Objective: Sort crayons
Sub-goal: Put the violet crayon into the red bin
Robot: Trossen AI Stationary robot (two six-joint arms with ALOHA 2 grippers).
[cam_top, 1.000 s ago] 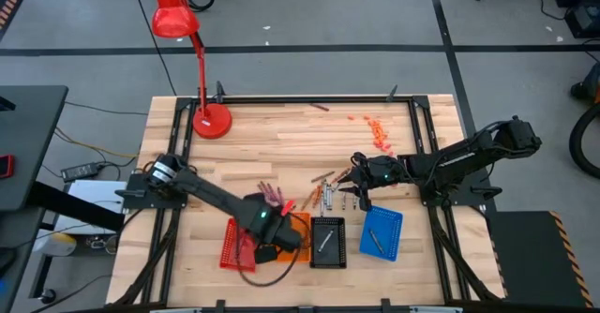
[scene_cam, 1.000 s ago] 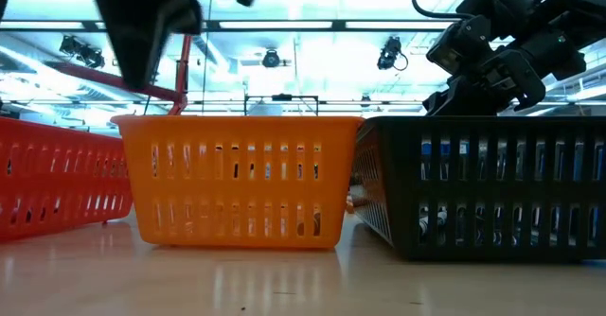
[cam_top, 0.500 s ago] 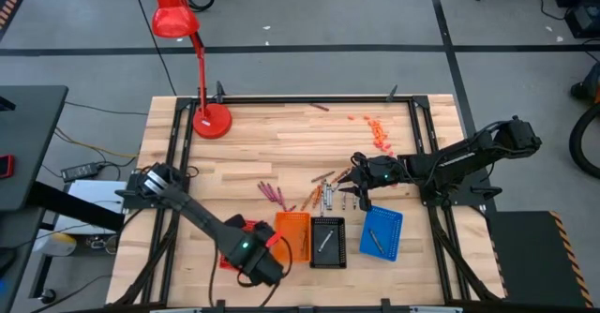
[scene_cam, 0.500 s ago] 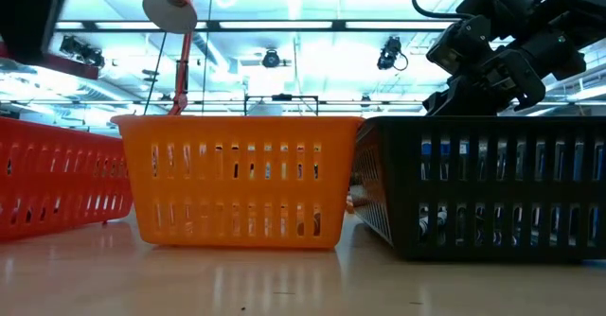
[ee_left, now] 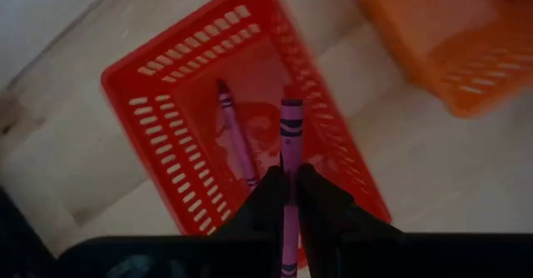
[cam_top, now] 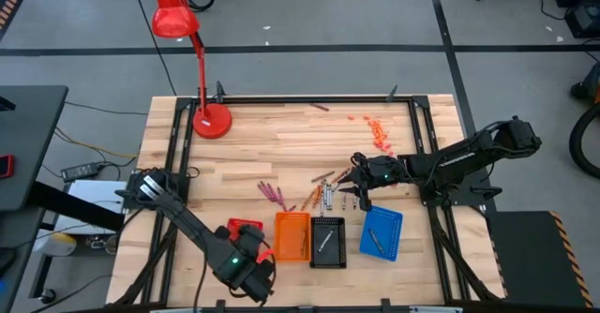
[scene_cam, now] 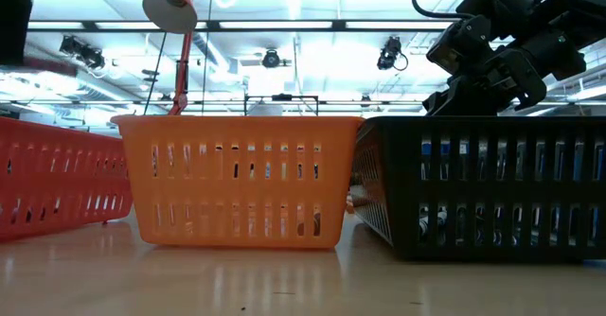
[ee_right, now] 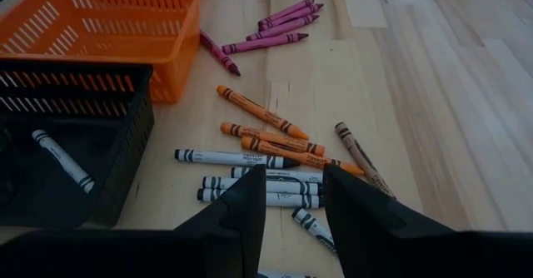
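Note:
A purple crayon (ee_left: 290, 136) hangs in my left gripper (ee_left: 290, 174), which is shut on it above the red tray (ee_left: 166, 86) near the table's front left (cam_top: 242, 257). Another purple crayon (ee_left: 236, 136) lies on that tray's floor. Loose crayons (ee_right: 266, 145) in orange, white, brown and purple lie flat on the wood mid-table (cam_top: 319, 193). My right gripper (ee_right: 291, 186) stands open just over the white ones, touching nothing. In a row to the red tray's right stand an orange tray (cam_top: 292, 235), a black tray (cam_top: 327, 242) and a blue tray (cam_top: 381, 232). My left gripper pinches the purple crayon between its two fingers (ee_left: 321, 203), coming from above and pointing steeply down. The crayon runs along the fingers, and its free end (ee_left: 291, 111) sticks out past their tips toward the red tray. It is lifted clear of tray and table.
A red desk lamp (cam_top: 202, 69) stands at the far left. Small pink-orange bits (cam_top: 375, 130) lie at the far right. A white crayon (ee_right: 58, 160) lies in the black tray, and one crayon (cam_top: 373, 241) lies in the blue tray. Metal rails (cam_top: 178, 163) run along the table's sides.
My left gripper, still shut on the purple crayon, has swung from over the seam between the red and orange trays toward the table's left and near edges. It now hangs over the red tray. In the low view it has slid off to the left.

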